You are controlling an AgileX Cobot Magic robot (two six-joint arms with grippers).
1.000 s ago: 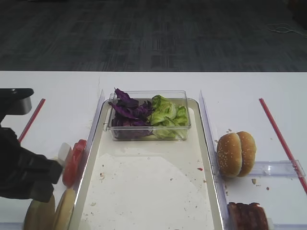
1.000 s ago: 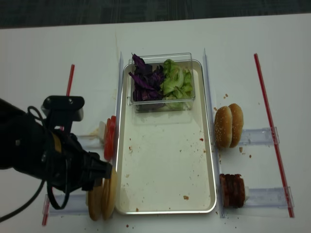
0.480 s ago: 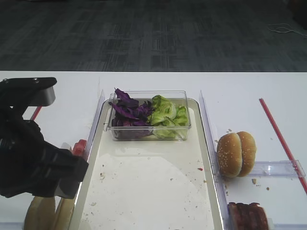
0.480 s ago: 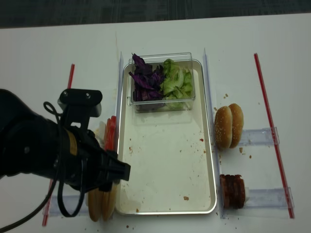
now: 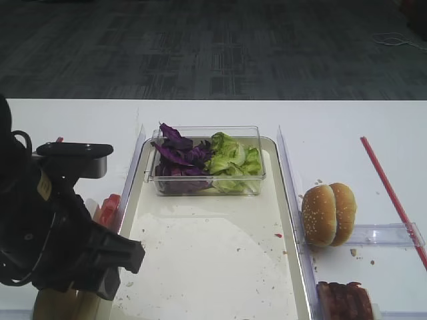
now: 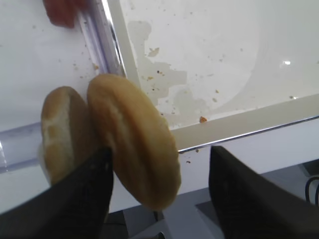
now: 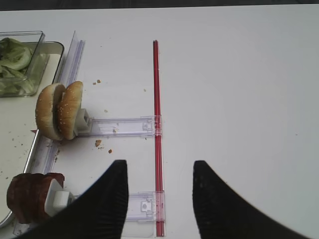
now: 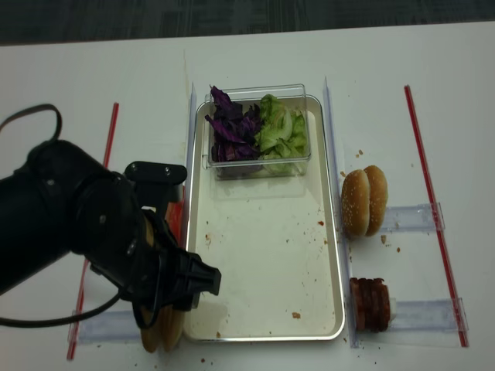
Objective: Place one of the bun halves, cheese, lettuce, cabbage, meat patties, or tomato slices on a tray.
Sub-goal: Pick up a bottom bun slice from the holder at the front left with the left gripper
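My left pincer [image 6: 157, 194] is down at the near-left corner of the large shallow silvery-rimmed tray [image 8: 334, 232], jaws spread wide. Between them in my wrist view stands one of the two flat round pale tan-rimmed bun halves [image 6: 134, 139], on edge; one dark finger [image 6: 82, 191] sits in the gap between the two discs, the other finger [image 6: 239, 199] stands on the far side of it, clear of the bun. Whether the pads are pressing yet, I cannot tell; nothing looks clamped.

The second bun half stands just behind the first, left of it, on a clear plastic rail [image 6: 99, 37] running out leftward from the tray's left edge. From above, both discs peek out under my black arm [image 8: 85, 232] at the near-left, touching the tray's outer rim.

Further along that left edge, a sliver of the thin red tomato slices [image 5: 107, 208] shows beside my arm.

On the tray's far end sits a small clear plastic box [image 8: 259, 158], with dark purple cabbage shreds [image 8: 230, 127] in its left half and crinkly light green lettuce [image 8: 282, 131] in its right.

To the right of the tray, domed brown sesame-seeded buns [image 8: 365, 199] stand on edge, and nearer, the dark reddish-brown meat patties [image 8: 370, 304].

My right pincer [image 7: 158, 199] hangs over the bare white table [image 7: 239, 74] at the right, jaws apart, holding nothing, a thin red strip [image 7: 157, 114] running between them.
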